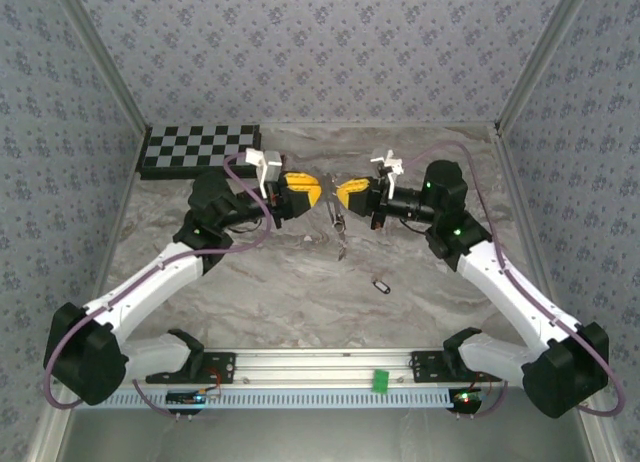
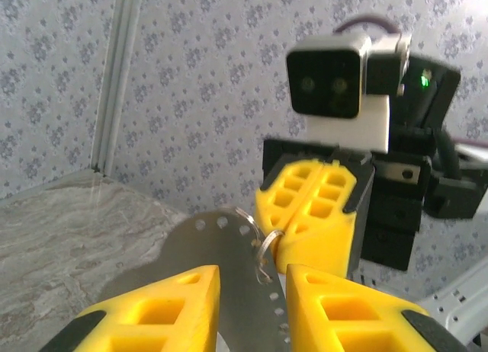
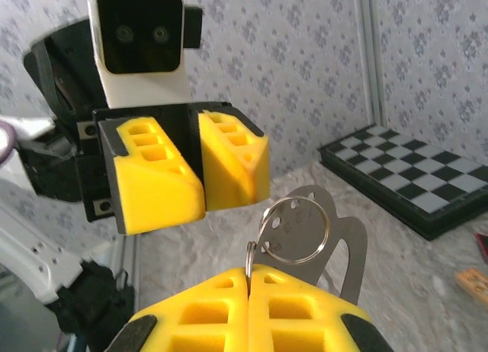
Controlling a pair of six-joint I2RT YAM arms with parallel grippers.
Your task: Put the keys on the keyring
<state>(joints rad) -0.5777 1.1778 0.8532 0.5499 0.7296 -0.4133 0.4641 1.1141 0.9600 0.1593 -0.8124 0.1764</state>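
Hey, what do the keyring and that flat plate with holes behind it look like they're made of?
The keyring: shiny silvery metal wire, probably steel, judging by its bright glints. The plate: thin grey sheet metal, duller, with a matte look.

A black-and-white chequered board (image 1: 200, 148) lies flat at the far left corner of the grey marbled worktop (image 1: 290, 282), beside the flower-patterned wallpaper walls (image 1: 320, 52). A small green tag (image 1: 380, 380) sits on the near aluminium rail (image 1: 300, 367).

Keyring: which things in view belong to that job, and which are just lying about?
Job:
- keyring, in the right gripper's shut jaws
- metal tag on it
- loose key

Lying about:
- checkerboard
- green piece
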